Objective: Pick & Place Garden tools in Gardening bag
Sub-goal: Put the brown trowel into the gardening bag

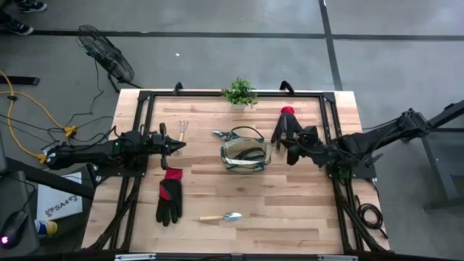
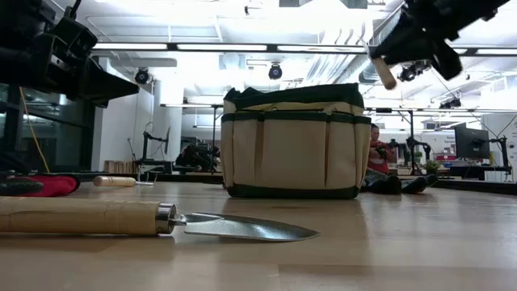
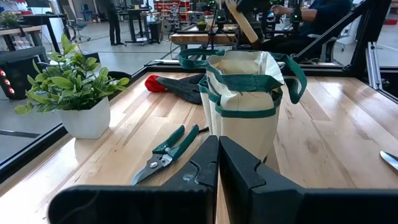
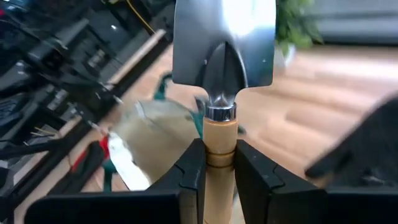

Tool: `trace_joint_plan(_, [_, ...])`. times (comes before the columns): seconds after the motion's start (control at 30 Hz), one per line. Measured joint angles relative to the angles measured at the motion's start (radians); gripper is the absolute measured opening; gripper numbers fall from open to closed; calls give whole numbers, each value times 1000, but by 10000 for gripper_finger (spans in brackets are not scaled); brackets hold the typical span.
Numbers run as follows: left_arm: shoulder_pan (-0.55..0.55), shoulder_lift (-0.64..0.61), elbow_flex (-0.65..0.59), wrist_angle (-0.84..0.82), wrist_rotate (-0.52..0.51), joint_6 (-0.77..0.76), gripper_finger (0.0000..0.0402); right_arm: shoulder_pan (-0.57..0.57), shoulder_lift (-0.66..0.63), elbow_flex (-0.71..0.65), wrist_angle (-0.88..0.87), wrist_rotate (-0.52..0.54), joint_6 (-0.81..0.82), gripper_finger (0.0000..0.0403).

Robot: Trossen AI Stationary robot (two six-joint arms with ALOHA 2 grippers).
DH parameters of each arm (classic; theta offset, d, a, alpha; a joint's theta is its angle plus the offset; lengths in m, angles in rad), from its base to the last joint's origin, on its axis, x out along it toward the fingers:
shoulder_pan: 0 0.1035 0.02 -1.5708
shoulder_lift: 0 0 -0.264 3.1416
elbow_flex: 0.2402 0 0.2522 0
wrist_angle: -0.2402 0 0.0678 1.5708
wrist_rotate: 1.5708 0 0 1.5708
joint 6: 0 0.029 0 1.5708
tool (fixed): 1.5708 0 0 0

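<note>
The khaki gardening bag (image 1: 246, 154) stands upright mid-table. To its right, my right gripper (image 1: 296, 148) is raised above the table, shut on a wooden-handled trowel (image 4: 222, 74). Beside it, a black glove with a red cuff (image 1: 286, 123) lies flat on the table. My left gripper (image 3: 219, 168) waits shut at the table's left. Green-handled shears (image 1: 221, 135) and a small rake (image 1: 183, 129) lie behind the bag's left. A second glove (image 1: 170, 197) and another trowel (image 1: 222, 217) lie toward the near edge. My right gripper pinches the trowel's wooden handle (image 4: 219, 155) between its two fingers, just behind the metal collar. The fingers lie across the handle. The blade (image 4: 224, 37) points up above the fingertips, and the handle's free end (image 2: 386, 74) sticks out below. The trowel is lifted clear of the table.
A small potted plant (image 1: 240, 92) stands at the far edge behind the bag. Black frame rails (image 1: 145, 101) run along the table's sides. Bare wood lies between the bag and the near edge. A person sits in the room beyond the table (image 2: 376, 153).
</note>
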Motion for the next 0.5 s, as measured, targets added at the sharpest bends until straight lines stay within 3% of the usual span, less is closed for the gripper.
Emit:
trace_joint_plan(0.23, [0,0,0,0,0,0,10,-50,-5,0,249,-14,-371,51])
trace_joint_plan(0.5, [0,0,0,0,0,0,10,-82,-5,0,494,-162,-764,51])
